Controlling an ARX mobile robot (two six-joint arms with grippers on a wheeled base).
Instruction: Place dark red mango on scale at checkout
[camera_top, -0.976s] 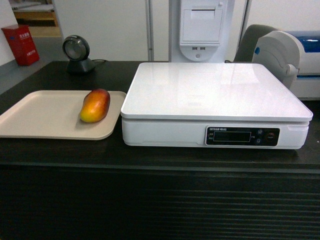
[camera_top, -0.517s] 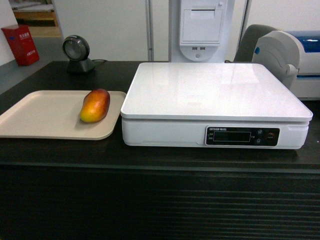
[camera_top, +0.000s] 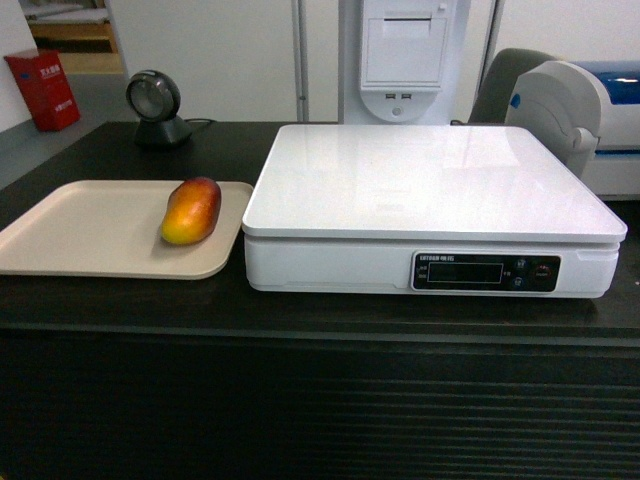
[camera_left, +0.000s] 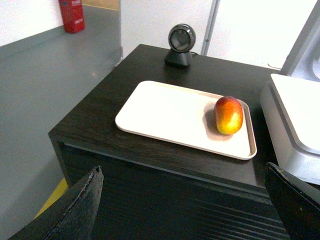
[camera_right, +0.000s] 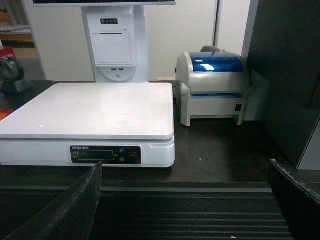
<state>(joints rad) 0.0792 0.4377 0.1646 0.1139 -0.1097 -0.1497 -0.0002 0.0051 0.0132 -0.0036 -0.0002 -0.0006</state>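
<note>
The dark red mango (camera_top: 190, 211) (camera_left: 228, 115) lies on a beige tray (camera_top: 80, 235) (camera_left: 165, 112), near the tray's right edge. Right of the tray stands the white scale (camera_top: 430, 185) (camera_right: 90, 107) with a dark display panel (camera_top: 486, 271), nothing on its top. Both rest on the black checkout counter (camera_top: 300, 320) (camera_left: 100, 110). My left gripper (camera_left: 185, 172) hangs open in front of the counter's ribbed face, below and short of the tray. My right gripper (camera_right: 185, 167) is open too, low before the counter to the right of the scale's front. Neither gripper shows in the head view.
A round black scanner (camera_top: 155, 108) (camera_left: 180, 44) stands at the counter's back left. A white receipt printer on a post (camera_top: 403, 55) (camera_right: 116, 42) rises behind the scale. A label printer with a blue lid (camera_right: 212, 85) (camera_top: 585, 120) sits to the scale's right. A red box (camera_top: 42, 90) stands on the floor.
</note>
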